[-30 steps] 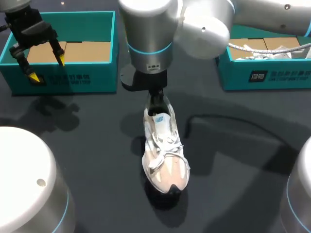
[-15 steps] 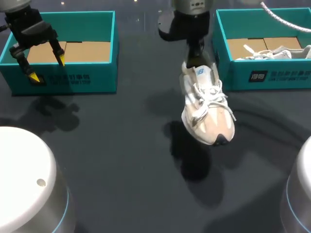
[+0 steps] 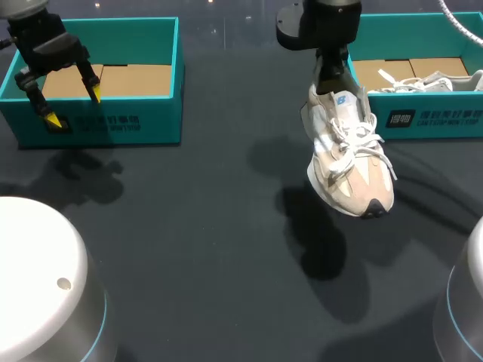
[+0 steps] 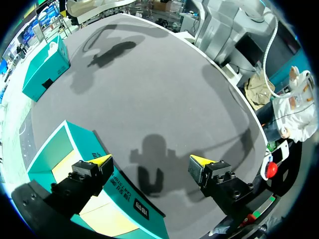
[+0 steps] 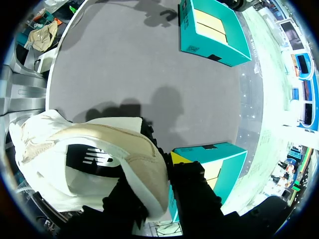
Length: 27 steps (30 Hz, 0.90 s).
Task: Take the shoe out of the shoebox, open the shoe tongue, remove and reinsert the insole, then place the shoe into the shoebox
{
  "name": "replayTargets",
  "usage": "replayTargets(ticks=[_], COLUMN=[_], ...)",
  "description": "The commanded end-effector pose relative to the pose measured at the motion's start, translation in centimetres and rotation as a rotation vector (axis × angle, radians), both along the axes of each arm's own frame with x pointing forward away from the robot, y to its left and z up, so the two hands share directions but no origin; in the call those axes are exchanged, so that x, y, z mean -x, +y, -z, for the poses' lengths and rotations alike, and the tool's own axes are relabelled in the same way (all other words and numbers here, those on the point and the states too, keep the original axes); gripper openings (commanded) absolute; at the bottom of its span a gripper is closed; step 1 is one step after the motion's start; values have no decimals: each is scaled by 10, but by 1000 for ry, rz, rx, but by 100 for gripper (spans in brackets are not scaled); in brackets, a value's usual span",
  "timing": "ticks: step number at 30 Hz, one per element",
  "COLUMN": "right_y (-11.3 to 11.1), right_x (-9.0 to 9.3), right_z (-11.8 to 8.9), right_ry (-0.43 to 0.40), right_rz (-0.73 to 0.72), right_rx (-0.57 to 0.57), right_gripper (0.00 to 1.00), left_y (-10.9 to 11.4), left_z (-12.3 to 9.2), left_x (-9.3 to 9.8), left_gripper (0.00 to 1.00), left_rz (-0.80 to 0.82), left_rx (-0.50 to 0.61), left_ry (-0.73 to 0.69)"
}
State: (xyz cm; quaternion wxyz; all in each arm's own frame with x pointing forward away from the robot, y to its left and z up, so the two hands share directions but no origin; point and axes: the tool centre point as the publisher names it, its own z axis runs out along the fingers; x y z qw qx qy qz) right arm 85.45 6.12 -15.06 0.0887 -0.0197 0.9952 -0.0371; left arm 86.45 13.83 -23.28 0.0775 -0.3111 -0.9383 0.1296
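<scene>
A white and beige sneaker hangs above the table, toe tilted down toward me. My right gripper is shut on its heel collar, just left of the right teal shoebox. In the right wrist view the heel fills the space by the gripper. One yellow fingertip shows outside the collar; the other is hidden in the shoe. The shoebox lies just beyond it. My left gripper hovers open and empty just in front of the left teal box, its own view showing that box's front wall.
A second white shoe lies in the right shoebox on brown cardboard. The left box holds only its cardboard floor. The dark tabletop stretches between the boxes and toward me. Both arm bases fill the near corners.
My right arm has carried the sneaker from the middle of the table up and to the right, next to the right shoebox. The left arm has stayed still.
</scene>
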Motion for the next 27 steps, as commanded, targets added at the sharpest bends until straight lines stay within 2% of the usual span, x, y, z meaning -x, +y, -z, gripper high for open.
replayTargets(ticks=[1, 4, 10, 20, 27], right_y=[-29, -57, -101, -170, -170], right_x=[-10, -23, -66, -160, -160], right_z=[-14, -28, -47, -66, -66], right_ry=[-19, -32, -59, -73, -73], right_rz=[57, 86, 64, 56, 56], right_rx=[5, 17, 45, 88, 88], right_gripper=[0, 0, 0, 0, 0], left_y=[1, 1, 1, 1, 1], left_z=[0, 0, 0, 0, 0], left_x=[0, 0, 0, 0, 0], left_gripper=[100, 100, 100, 100, 100], left_rz=[1, 1, 1, 1, 1], left_rx=[-2, -2, -2, -2, -2], left_ry=[-1, -1, -1, -1, -1])
